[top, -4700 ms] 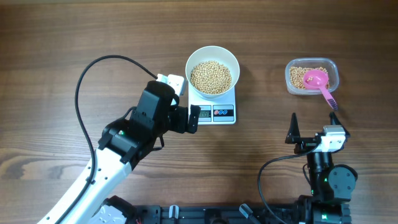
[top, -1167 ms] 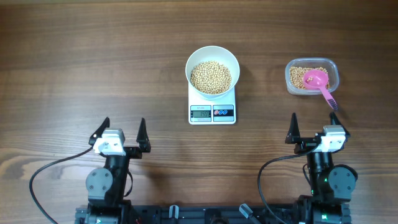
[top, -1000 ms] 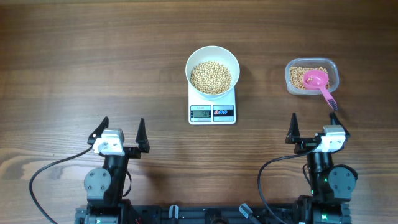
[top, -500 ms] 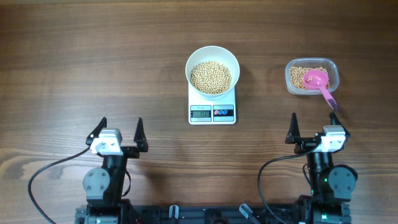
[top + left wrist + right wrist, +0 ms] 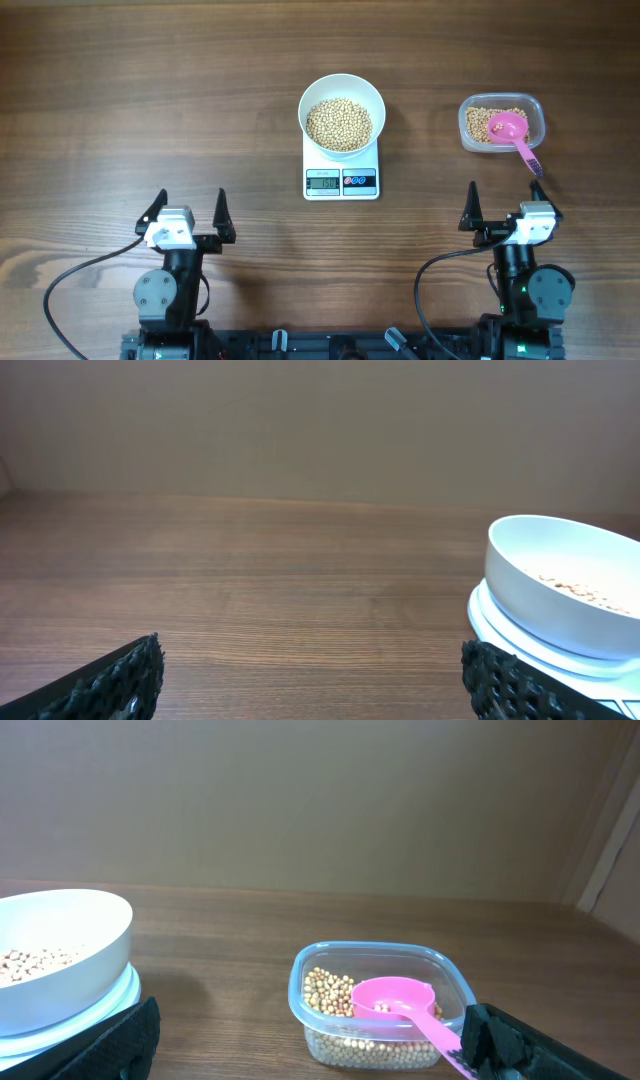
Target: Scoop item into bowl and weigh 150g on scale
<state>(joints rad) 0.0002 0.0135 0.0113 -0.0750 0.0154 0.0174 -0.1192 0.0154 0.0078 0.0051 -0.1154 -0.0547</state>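
Observation:
The white bowl stands on the white scale in the middle of the table, filled with tan beans. Its display faces the near edge. More beans lie in a clear tub at the right, with a pink scoop resting in it. My left gripper is parked at the near left, open and empty, well short of the scale. At the near right my right gripper is open and empty too. The bowl shows at the right of the left wrist view, the tub ahead in the right wrist view.
Bare wooden table stretches left of the scale and between the scale and the tub. The scoop's handle sticks out over the tub's near right corner. Cables loop from both grippers back to the near edge.
The left arm has pulled back from beside the scale to its parked spot at the near left and has drifted slightly left. The right arm, bowl and scoop have not moved.

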